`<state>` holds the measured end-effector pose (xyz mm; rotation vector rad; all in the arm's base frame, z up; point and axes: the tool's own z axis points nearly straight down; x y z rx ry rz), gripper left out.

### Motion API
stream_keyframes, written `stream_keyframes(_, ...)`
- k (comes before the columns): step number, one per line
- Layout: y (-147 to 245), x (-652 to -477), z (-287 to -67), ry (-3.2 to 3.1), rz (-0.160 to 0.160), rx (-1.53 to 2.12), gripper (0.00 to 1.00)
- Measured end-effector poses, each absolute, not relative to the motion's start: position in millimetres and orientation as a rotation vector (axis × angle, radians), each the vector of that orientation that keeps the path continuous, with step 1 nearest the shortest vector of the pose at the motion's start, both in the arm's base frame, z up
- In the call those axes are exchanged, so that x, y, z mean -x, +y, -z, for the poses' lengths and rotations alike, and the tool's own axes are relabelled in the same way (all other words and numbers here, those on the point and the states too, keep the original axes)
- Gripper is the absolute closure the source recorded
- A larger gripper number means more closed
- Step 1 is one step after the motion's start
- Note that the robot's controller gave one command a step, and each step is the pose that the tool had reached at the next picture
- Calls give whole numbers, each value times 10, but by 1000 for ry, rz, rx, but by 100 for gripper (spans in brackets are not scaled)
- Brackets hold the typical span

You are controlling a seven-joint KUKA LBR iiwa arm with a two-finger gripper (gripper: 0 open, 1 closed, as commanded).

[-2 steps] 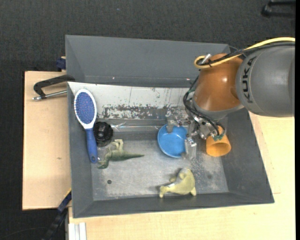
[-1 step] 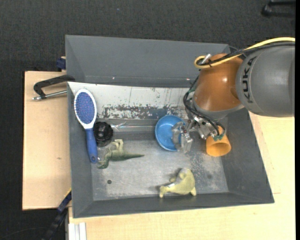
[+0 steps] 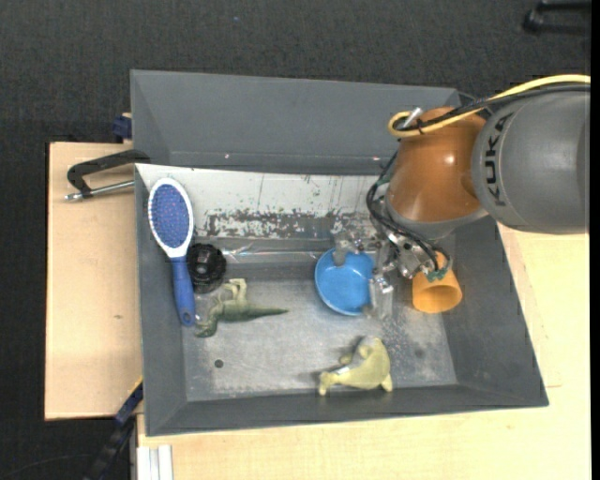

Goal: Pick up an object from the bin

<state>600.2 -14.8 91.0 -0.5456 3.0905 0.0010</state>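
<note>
Tool (image 3: 366,270) over blue cup (image 3: 337,287) in the bin (image 3: 281,364), beside orange cup (image 3: 437,294).

We look down on a dark floor (image 3: 281,37), finely speckled (it looks like carpet, though we cannot be sure), which spreads across the top and down the left side. In the upper right corner a black shape (image 3: 561,14) lies on it, cut by the edge. The light is soft and even.
</note>
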Motion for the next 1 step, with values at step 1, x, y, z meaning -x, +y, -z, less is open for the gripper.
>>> stream_keyframes(1,-150,-6001,-911,3091,-1,546,100)
